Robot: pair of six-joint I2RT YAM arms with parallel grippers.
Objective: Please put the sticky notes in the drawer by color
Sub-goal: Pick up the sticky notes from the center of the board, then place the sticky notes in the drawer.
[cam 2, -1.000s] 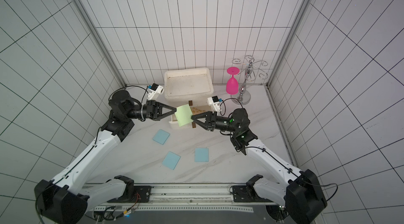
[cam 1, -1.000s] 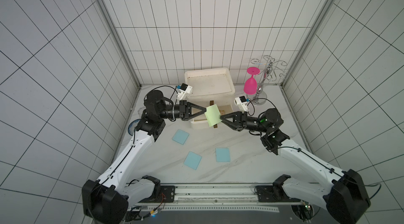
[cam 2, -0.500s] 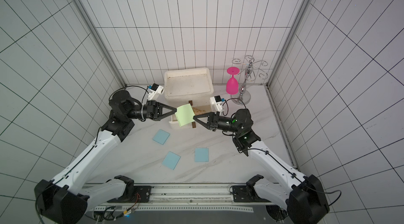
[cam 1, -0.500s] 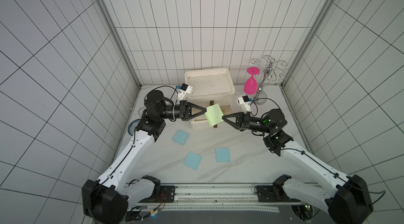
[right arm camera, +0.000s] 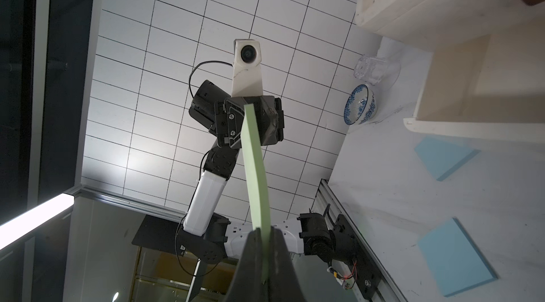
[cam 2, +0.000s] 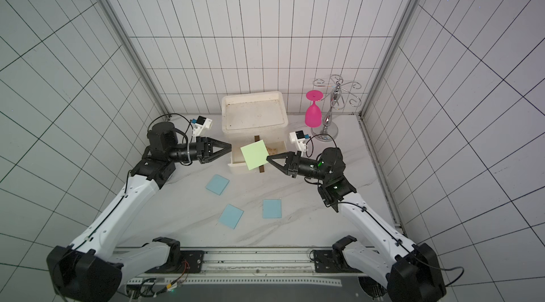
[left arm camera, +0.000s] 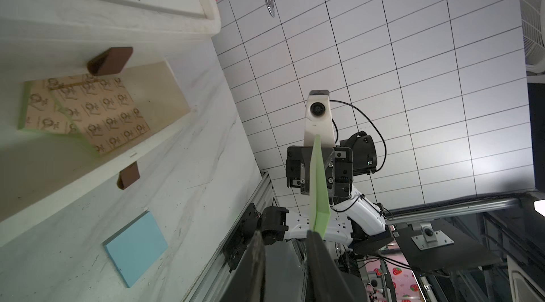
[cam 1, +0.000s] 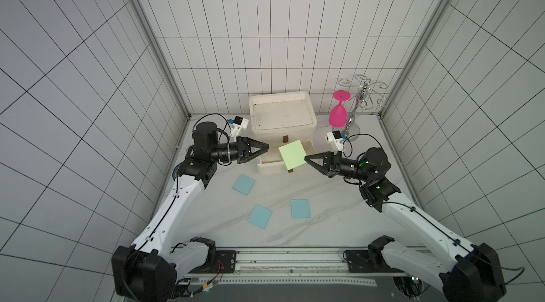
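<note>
**What I count here**

I see three light blue pads (cam 1: 243, 184) (cam 1: 259, 216) (cam 1: 300, 208), one light green pad (cam 1: 292, 153), two tan printed pads (left arm camera: 37, 106) (left arm camera: 112, 122), one off-white drawer chest (cam 1: 310, 110), one pink goblet (cam 1: 337, 114), one wire rack (cam 1: 357, 100), one blue-patterned bowl (right arm camera: 358, 108) and one clear tumbler (right arm camera: 374, 72).

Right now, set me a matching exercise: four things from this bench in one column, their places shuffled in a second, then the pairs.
Things
1. light green square paper pad
2. three light blue square paper pads
3. pink wine glass
4. two tan orange-printed paper pads

Places
A. inside the off-white plastic chest's open drawer
B. foot-up at the metal wire rack
C. pinched in the right gripper, in the air over the drawer
D. flat on the white marble tabletop

Pairs: 1-C, 2-D, 3-B, 4-A
</note>
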